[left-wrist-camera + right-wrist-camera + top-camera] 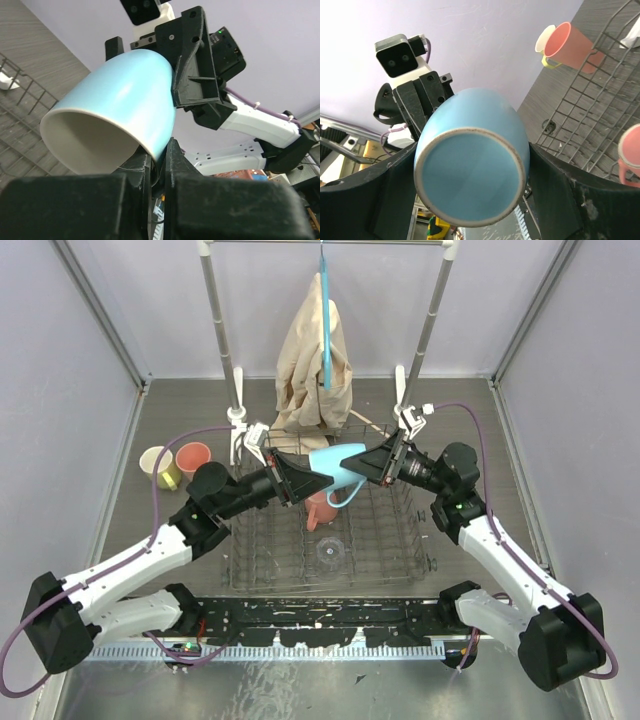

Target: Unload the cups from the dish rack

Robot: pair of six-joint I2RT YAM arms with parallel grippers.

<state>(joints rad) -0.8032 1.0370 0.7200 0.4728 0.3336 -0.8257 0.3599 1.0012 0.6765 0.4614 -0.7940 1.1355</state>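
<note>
A light blue mug [338, 465] hangs on its side above the dish rack [390, 540], held from both ends. My left gripper [306, 478] is shut on its rim, one finger inside the mouth and one outside [161, 150]. From the right, my right gripper [376, 462] is shut on the mug's body near the base [470, 172]. In the rack below sit a salmon-pink mug [320, 510] and a clear glass [328, 552]. On the table to the left of the rack stand a pale yellow mug [158, 465] and a salmon-pink mug [193, 457].
A silver clothes rail with beige cloth [315, 355] and a blue hanger stands behind the rack. Grey walls close in the table on both sides. A black rail [320, 615] runs along the near edge between the arm bases.
</note>
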